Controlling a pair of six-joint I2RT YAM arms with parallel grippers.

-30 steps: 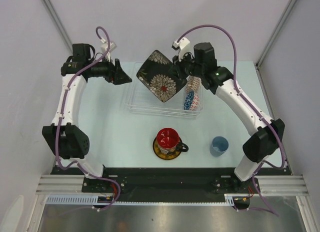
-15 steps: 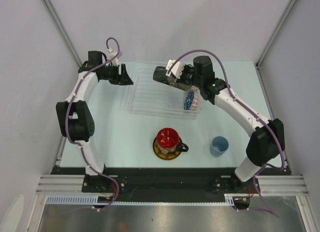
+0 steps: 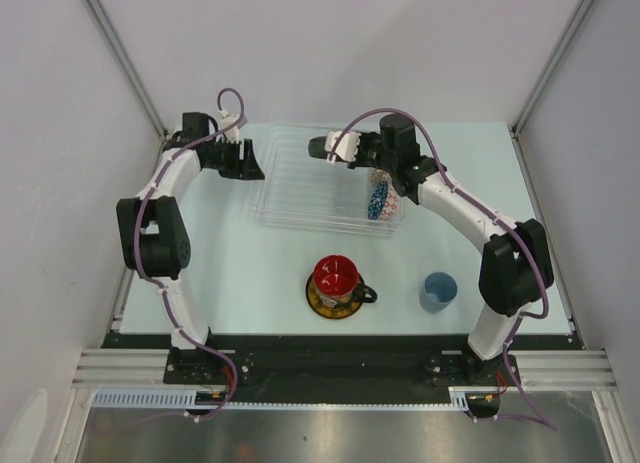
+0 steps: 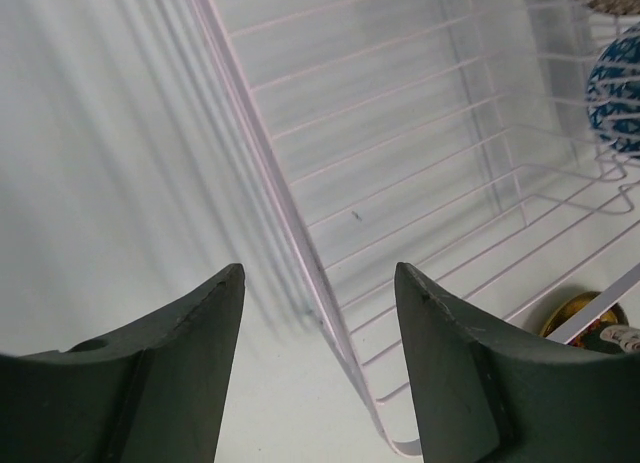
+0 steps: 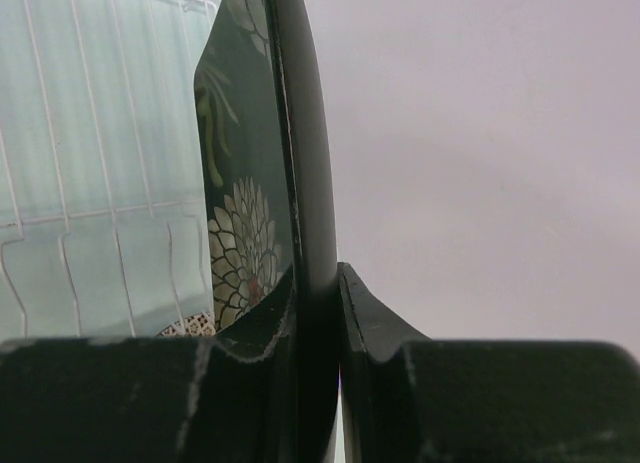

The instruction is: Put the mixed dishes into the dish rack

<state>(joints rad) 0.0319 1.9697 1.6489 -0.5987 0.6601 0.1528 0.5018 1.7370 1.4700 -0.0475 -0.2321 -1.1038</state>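
Tabletop [image 3: 250,273] pale mint, walls [image 3: 330,53] plain grey, dish rack [image 3: 300,188] at back

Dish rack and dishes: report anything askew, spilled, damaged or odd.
Nothing stands out. The black floral plate is held edge-on in the right gripper over the dish rack; the blue patterned bowl stands on edge at the rack's right end. No spill or breakage shows.
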